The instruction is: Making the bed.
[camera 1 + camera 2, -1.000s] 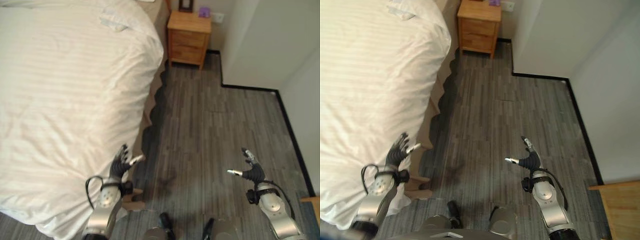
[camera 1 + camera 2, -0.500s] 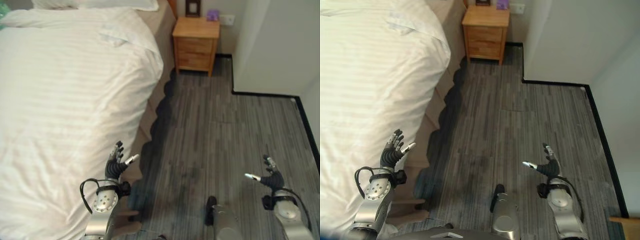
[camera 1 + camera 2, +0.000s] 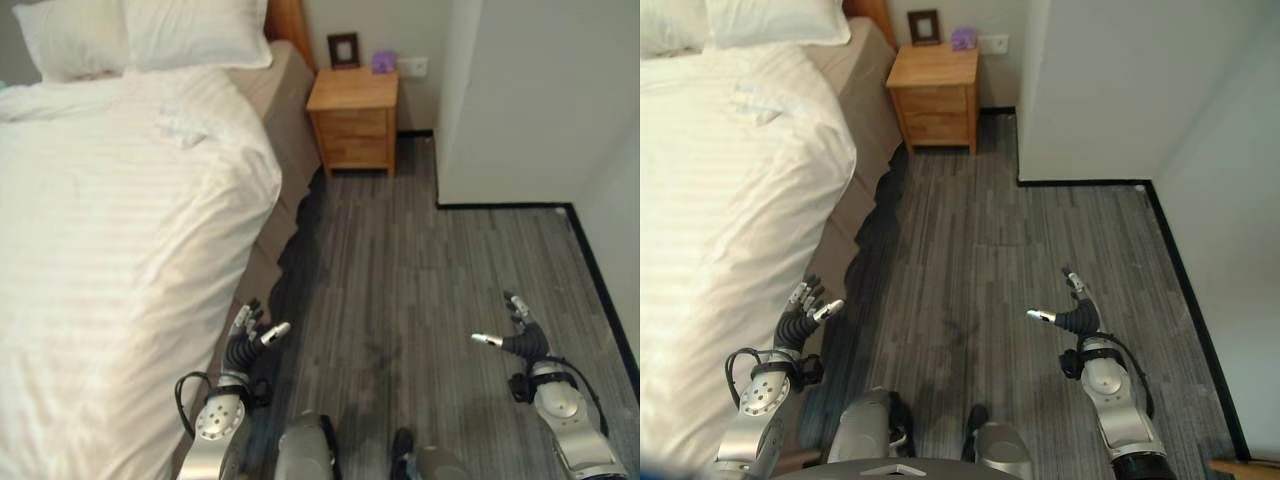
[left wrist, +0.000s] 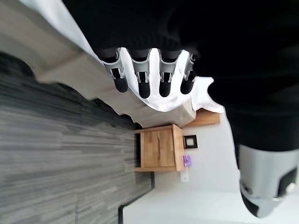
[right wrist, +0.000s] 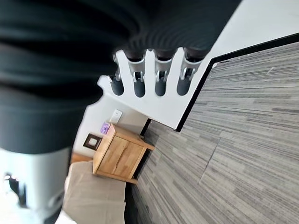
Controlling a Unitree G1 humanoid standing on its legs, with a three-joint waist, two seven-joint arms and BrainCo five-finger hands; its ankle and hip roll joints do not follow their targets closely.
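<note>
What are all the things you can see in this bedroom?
Bed: one, tan side showing under the covers, along the robot's left.
Duvet: one, white with faint stripes, spread over the bed and hanging down its side.
Pillows: two, white, at the head of the bed.
Nightstand: one, light wood, beside the head of the bed by the wall.
Picture frame: one, dark, on the nightstand.
Small purple thing: one, on the nightstand; too small to tell what.
Floor: grey wood planks, black skirting along the white walls.
Left hand: open, empty, next to the bed's edge.
Right hand: open, empty, over the floor.
</note>
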